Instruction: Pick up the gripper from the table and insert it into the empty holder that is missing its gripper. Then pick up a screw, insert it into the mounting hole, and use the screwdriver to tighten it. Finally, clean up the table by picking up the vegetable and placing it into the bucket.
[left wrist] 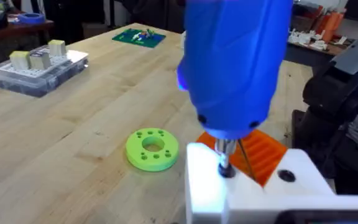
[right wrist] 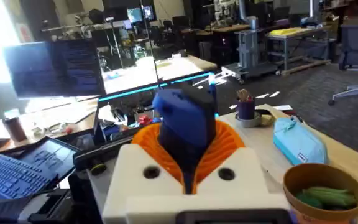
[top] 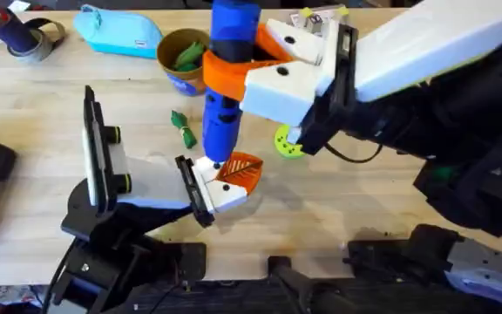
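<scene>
My right gripper (top: 227, 74) is shut on the blue screwdriver (top: 225, 105), holding it upright between ribbed orange jaws (right wrist: 188, 146). The metal bit (left wrist: 225, 158) stands down into a hole on top of the white holder (top: 220, 194), which tips the left arm near the table's front middle. The small orange ribbed gripper (top: 244, 170) sits in that holder (left wrist: 253, 193), right beside the bit (left wrist: 266, 152). One dark green vegetable (top: 183, 128) lies on the table (top: 364, 192) just behind the holder. The brown bucket (top: 181, 80) stands at the back with green pieces (right wrist: 325, 196) inside.
A lime-green disc with holes (top: 288, 142) lies right of the holder. A light blue pouch (top: 120, 33) and a tape roll (top: 33, 39) are at the back left. A thin black upright plate (top: 94, 148) stands left of the holder. A parts box (left wrist: 39, 65) sits farther off.
</scene>
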